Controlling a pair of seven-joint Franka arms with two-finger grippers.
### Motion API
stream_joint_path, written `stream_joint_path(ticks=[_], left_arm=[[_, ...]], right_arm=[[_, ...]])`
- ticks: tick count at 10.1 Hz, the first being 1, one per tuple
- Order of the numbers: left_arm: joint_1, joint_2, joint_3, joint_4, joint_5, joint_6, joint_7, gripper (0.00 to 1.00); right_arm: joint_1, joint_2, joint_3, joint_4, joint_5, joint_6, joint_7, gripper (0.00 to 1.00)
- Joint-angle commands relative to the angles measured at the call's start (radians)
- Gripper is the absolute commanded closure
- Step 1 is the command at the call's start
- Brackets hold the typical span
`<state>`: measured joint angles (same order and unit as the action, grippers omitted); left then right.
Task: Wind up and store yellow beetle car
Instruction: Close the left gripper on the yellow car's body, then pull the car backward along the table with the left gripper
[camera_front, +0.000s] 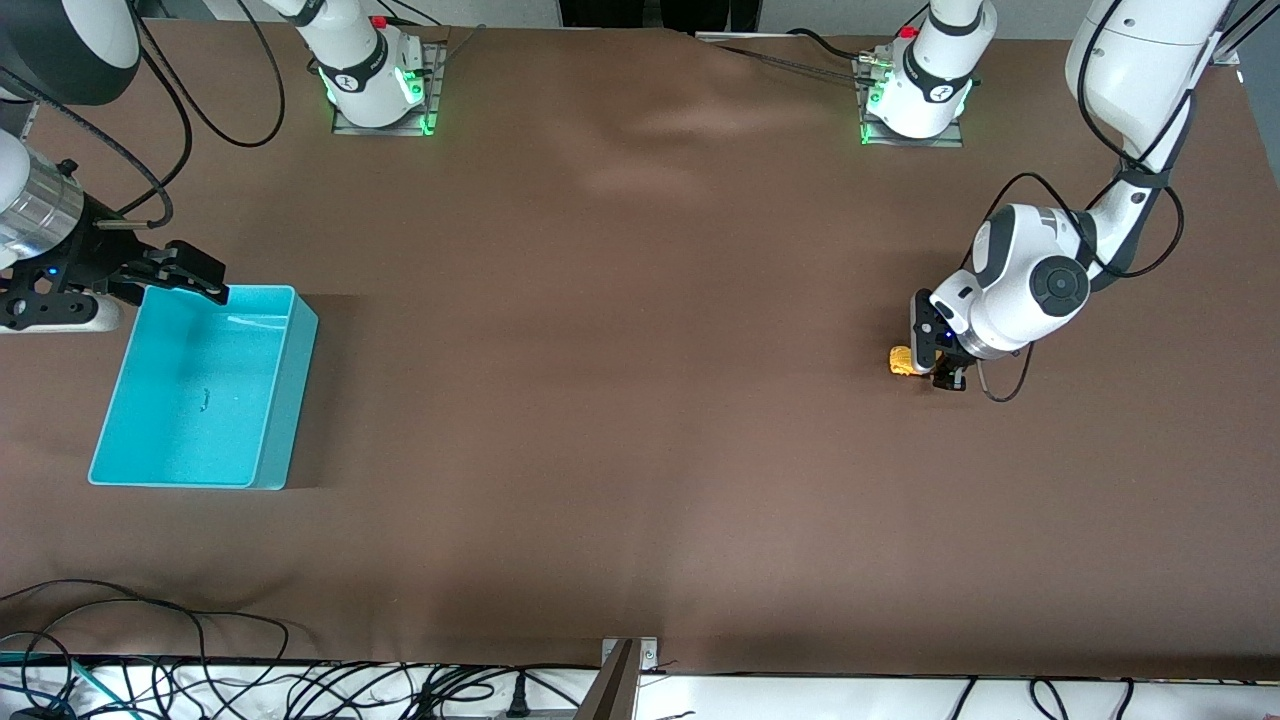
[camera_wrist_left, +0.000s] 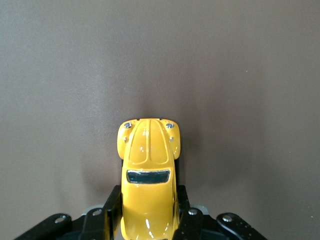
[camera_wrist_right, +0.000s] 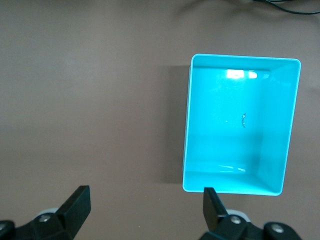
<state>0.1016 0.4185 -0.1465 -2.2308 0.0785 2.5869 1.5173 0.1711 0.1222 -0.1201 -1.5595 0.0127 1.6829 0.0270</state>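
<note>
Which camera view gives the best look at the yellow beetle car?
The left wrist view: the yellow beetle car fills the middle of it, roof and windscreen plain, clamped in the left gripper. The front view shows only a small yellow spot at that gripper. The right wrist view does not show it.

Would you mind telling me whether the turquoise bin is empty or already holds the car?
Empty: the turquoise bin shows bare floor, while the yellow beetle car sits clamped in the left claw.

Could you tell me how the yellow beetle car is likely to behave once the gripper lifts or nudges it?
The yellow beetle car looks rigid. Its glossy rounded shell may slip in the shut left gripper. On wheels, it would probably roll if nudged.
</note>
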Motion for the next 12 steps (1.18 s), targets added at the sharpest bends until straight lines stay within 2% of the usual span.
stream_joint_path(ticks=[1,3,5,7,12], left_arm=[[0.038,0.077,0.014,0.017,0.037,0.036,0.006,0.93],[0.165,0.086,0.021,0.029,0.111,0.038,0.078,0.93],[0.210,0.100,0.021,0.052,0.142,0.038,0.096,0.93],[0.297,0.118,0.021,0.074,0.182,0.038,0.157,0.93],[0.314,0.132,0.021,0.100,0.185,0.038,0.202,0.93]], right_arm=[[-0.005,-0.009,0.002,-0.005,0.003,-0.002,-0.012,0.00],[-0.005,-0.009,0.002,-0.004,0.003,0.000,-0.012,0.00],[-0.007,0.007,0.002,-0.005,0.007,0.004,-0.010,0.00],[-0.004,0.007,0.005,-0.005,0.013,0.009,-0.010,0.00],[-0.004,0.007,0.005,-0.002,0.023,0.008,-0.004,0.00]])
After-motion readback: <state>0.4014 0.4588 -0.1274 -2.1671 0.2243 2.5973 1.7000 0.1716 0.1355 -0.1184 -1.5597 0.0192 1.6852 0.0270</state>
